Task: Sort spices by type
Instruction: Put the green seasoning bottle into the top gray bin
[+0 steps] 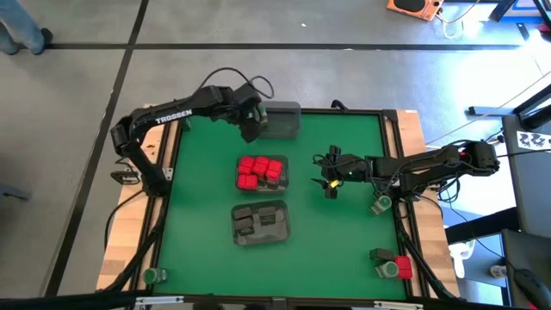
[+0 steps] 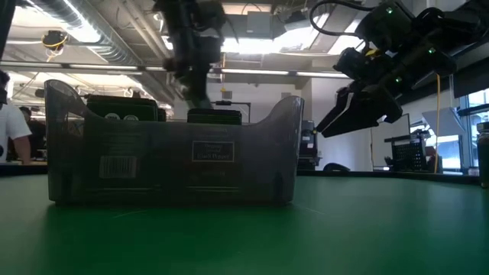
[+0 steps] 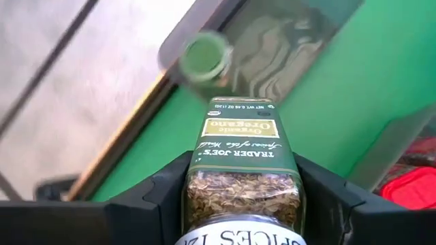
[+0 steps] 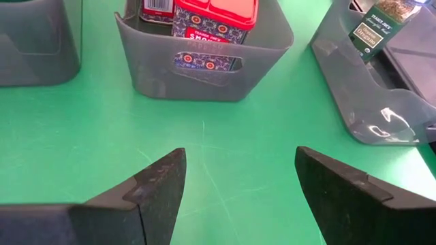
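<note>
My left gripper [image 1: 250,129] [image 3: 242,201] hangs over the left end of the clear far tray [image 1: 282,120], shut on a green-labelled oregano jar [image 3: 240,146]. A blurred green lid [image 3: 203,56] of a second jar shows at that tray's corner. The middle tray [image 1: 261,185] holds several red boxes [image 1: 260,170] and the near tray [image 1: 260,237] holds dark blocks [image 1: 258,221]. My right gripper [image 1: 330,178] [image 4: 238,177] hovers open to the right of the middle tray, touching nothing. My left gripper pinches the oregano jar between its two fingers [image 3: 160,197], one on each side of the glass body [image 3: 240,190] below the label. The jar lies along the fingers and sticks out past their tips, pointing toward the far tray. Whether the jar's far end touches the tray cannot be seen.
Loose spices sit by the right edge: a green-lidded jar [image 1: 381,204], a dark block [image 1: 380,255], a red box [image 1: 401,269] and another green-lidded jar [image 1: 385,270]. One more jar [image 1: 152,275] stands at the near left corner. Bare green mat lies between the trays and the right edge.
</note>
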You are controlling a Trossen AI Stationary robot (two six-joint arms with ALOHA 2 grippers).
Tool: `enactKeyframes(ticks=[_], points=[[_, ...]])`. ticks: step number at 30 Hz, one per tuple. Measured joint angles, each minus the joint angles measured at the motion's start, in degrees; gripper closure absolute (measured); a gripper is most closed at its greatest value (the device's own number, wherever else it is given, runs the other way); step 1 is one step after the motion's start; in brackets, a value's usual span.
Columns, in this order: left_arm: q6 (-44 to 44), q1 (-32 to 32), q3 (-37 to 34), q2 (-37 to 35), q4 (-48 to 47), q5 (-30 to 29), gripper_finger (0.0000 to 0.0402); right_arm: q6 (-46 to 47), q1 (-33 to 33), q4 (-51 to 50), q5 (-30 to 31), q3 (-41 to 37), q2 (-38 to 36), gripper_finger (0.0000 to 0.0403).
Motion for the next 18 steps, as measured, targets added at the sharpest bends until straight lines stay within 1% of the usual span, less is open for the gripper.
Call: enactKeyframes(ticks=[4,9,13,15,18], points=[[4.7,-1.8,3.0,2.6,1.8,-0.1,0.0197,-0.1,0.0,0.3,0.0,0.0,0.0,0.0127],[8.5,-2.8,10.9,9.6,-0.7,-0.6,0.0197,-0.1,0.0,0.5,0.0,0.0,0.0,0.0127],[11.6,-2.8,17.1,15.1,-4.9,-1.8,0.0198,-0.1,0.0,0.6,0.1,0.0,0.0,0.0127],[14.1,-2.8,17.9,17.2,-5.5,-2.9,0.0198,-0.1,0.0,0.5,0.1,0.0,0.0,0.0127],[18.6,-2.7,17.9,19.6,-6.0,-3.1,0.0198,-0.1,0.0,0.2,0.0,0.0,0.0,0.0127]])
